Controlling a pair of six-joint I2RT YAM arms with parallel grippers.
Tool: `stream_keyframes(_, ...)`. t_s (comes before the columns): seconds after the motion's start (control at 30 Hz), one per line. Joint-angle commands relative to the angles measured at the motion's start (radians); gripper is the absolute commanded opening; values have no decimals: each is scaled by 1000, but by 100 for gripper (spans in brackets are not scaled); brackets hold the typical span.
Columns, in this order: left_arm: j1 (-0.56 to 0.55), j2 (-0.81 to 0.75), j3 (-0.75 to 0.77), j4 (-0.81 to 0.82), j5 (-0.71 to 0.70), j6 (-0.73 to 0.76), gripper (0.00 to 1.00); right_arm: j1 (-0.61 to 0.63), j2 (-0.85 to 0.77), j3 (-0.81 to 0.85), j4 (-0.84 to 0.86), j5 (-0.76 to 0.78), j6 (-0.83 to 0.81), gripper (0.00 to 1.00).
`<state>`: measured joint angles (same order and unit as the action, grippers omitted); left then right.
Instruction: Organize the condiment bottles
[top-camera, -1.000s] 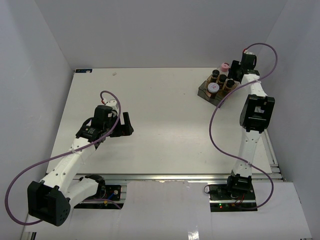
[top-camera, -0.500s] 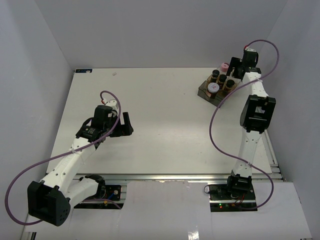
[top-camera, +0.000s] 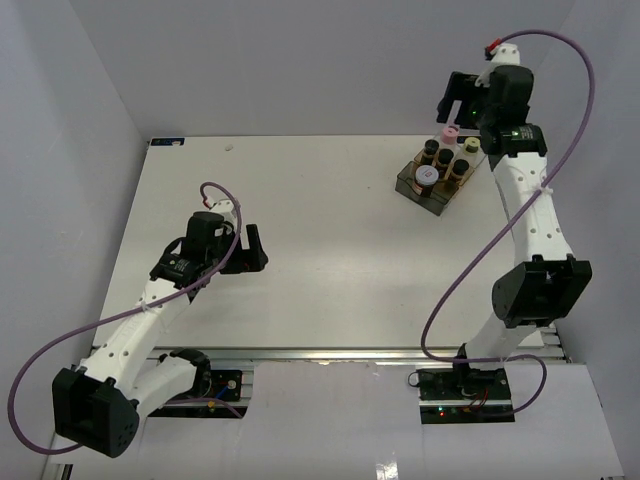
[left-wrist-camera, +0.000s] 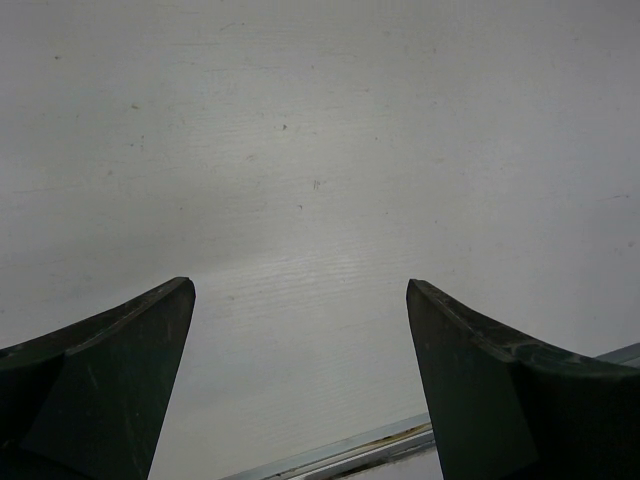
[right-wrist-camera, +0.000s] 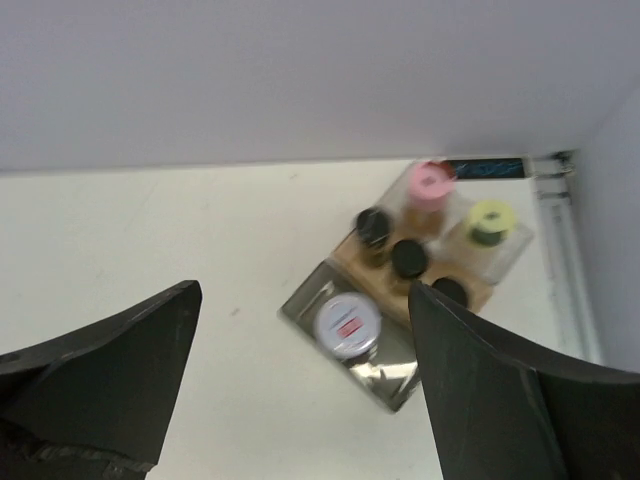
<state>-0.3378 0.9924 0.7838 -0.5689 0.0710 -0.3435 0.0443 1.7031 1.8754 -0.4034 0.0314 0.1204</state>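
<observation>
The amber-tinted tray (top-camera: 409, 182) stands at the table's far right and holds the condiment bottles: a white-capped jar (top-camera: 427, 177), three black-capped brown bottles (top-camera: 445, 158) and a yellow-capped one (top-camera: 466, 147). A pink-capped bottle (top-camera: 447, 132) stands at the tray's far edge. My right gripper (top-camera: 455, 100) hangs open and empty, high above and in front of them. The right wrist view shows the tray (right-wrist-camera: 300, 303), the white-capped jar (right-wrist-camera: 347, 325), the pink cap (right-wrist-camera: 430, 185) and the yellow cap (right-wrist-camera: 489, 222) between its open fingers (right-wrist-camera: 302, 288). My left gripper (top-camera: 255, 248) is open and empty over bare table at the left (left-wrist-camera: 298, 283).
White walls close in the table at the back and both sides. The metal rail of the table's near edge (left-wrist-camera: 350, 450) shows under the left gripper. A dark strip (right-wrist-camera: 485, 168) lies at the back right corner.
</observation>
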Motion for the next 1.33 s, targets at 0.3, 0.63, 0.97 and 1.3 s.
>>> stream_keyframes(0.3,-21,-169,-26,111,146,35,98,470,-422,-697,-2,27,129,90)
stream_keyframes(0.63,-27,-214,-35,146,227,53,98,490,-869,-1097,113,-72,176,90)
stream_keyframes(0.97,-32,-294,-60,184,286,64,98,489,-1015,-1128,91,58,146,90)
stream_keyframes(1.3,-39,-274,-60,185,302,69,98,491,-1005,-1125,104,71,137,90)
